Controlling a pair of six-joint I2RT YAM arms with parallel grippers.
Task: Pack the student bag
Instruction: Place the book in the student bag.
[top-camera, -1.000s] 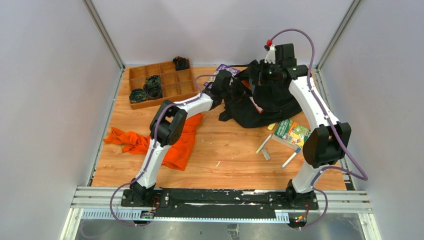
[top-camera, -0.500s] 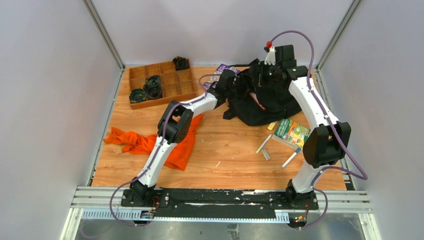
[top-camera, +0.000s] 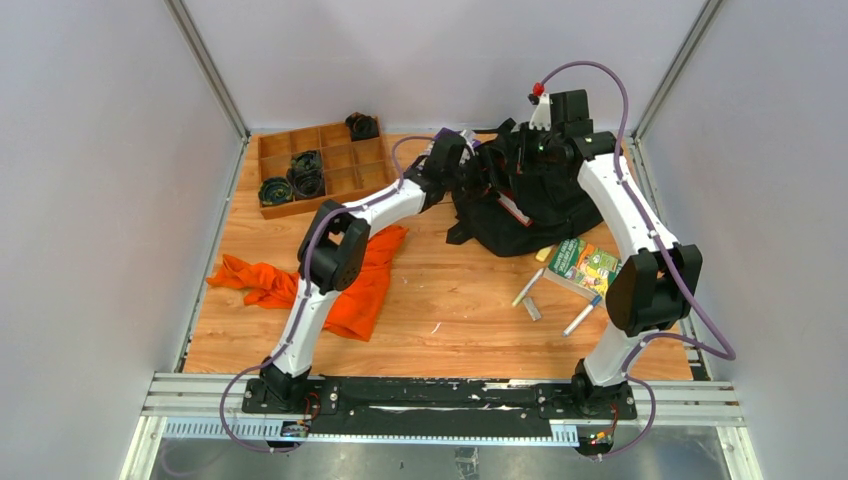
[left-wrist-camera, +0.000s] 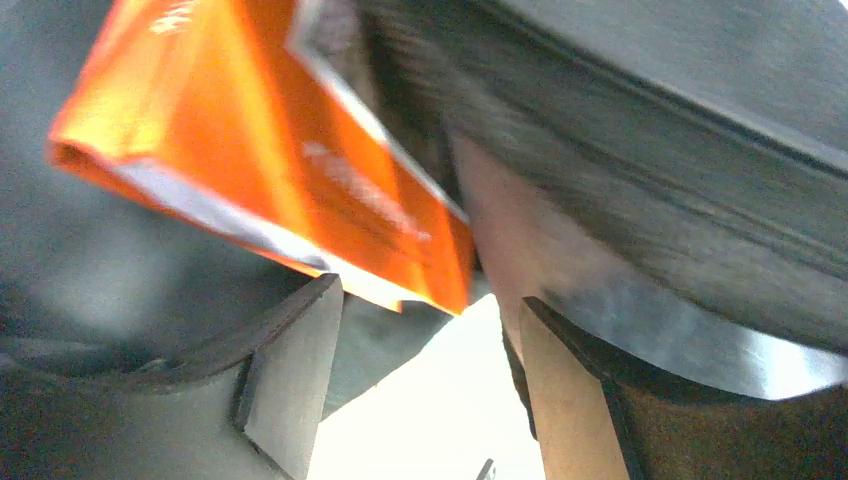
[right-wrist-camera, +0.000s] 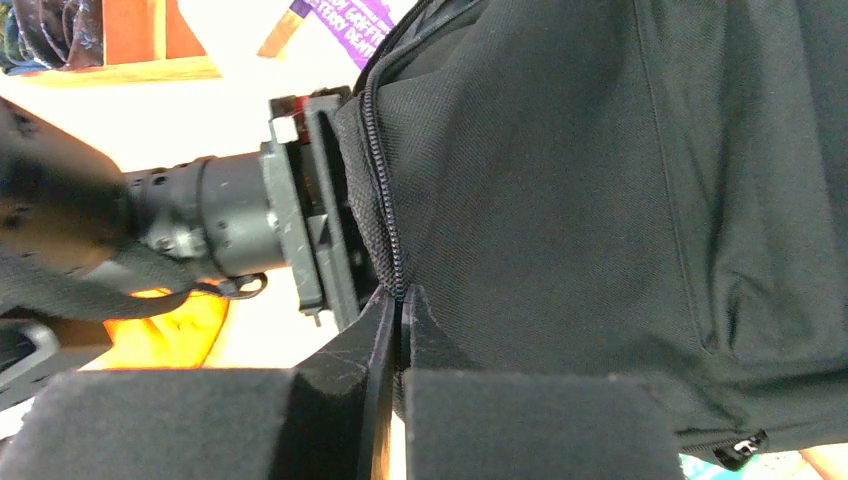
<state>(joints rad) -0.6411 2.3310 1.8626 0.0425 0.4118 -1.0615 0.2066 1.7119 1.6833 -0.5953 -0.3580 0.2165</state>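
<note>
The black student bag (top-camera: 525, 205) lies at the far right of the table, its top lifted. My right gripper (top-camera: 541, 148) is shut on the bag's zipper edge (right-wrist-camera: 385, 215) and holds it up; its tips (right-wrist-camera: 400, 298) pinch the fabric. My left gripper (top-camera: 462, 165) is at the bag's left side, by the opening. In the left wrist view it (left-wrist-camera: 428, 300) is open and empty, with dark bag fabric (left-wrist-camera: 650, 150) round it. A flat orange-and-white item (left-wrist-camera: 270, 150) lies blurred just past its fingertips.
A wooden compartment tray (top-camera: 345, 180) with black coiled items stands at the far left. An orange cloth (top-camera: 330, 285) lies under my left arm. A purple book (top-camera: 447, 137) is behind the bag. A green box (top-camera: 585, 265) and pens (top-camera: 528, 288) lie right of centre.
My left gripper pushed right into the bag's side, then drew back a little toward the far left. The bag's left edge shifted with it. The right gripper kept its hold.
</note>
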